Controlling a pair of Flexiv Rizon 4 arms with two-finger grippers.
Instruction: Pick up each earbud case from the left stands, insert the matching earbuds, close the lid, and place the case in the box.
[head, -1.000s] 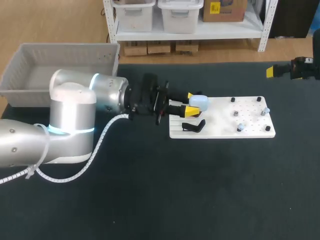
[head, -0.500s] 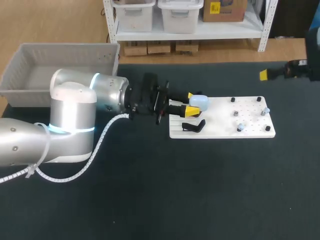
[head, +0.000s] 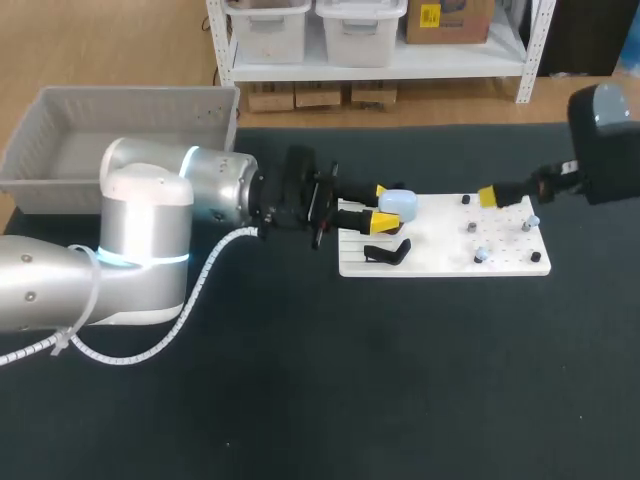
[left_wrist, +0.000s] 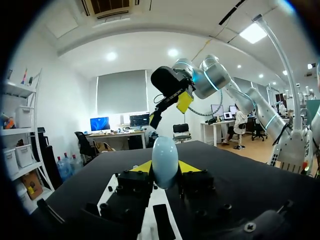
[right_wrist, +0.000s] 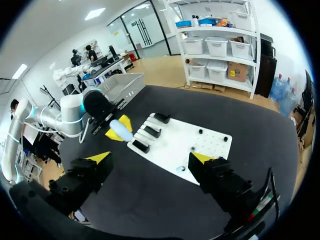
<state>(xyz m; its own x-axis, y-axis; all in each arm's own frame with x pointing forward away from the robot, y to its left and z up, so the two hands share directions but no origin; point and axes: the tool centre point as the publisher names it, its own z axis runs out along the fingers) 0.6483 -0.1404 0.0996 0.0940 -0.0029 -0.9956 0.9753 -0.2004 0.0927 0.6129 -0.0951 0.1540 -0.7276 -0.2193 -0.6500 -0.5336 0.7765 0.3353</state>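
Clamps the likely light, slick, rounded earbud case (head: 402, 206) by its sides in the left tool (head: 383, 207) over the stands (head: 388, 253) near the tabletop's (head: 400, 380) far edge, with the right tool (right_wrist: 151, 159) spread wide, empty.

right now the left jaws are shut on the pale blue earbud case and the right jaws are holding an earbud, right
Not quite. The right jaws hold nothing: the right wrist view shows them wide open and empty, with the white board ahead. The left jaws are shut on the pale blue earbud case.
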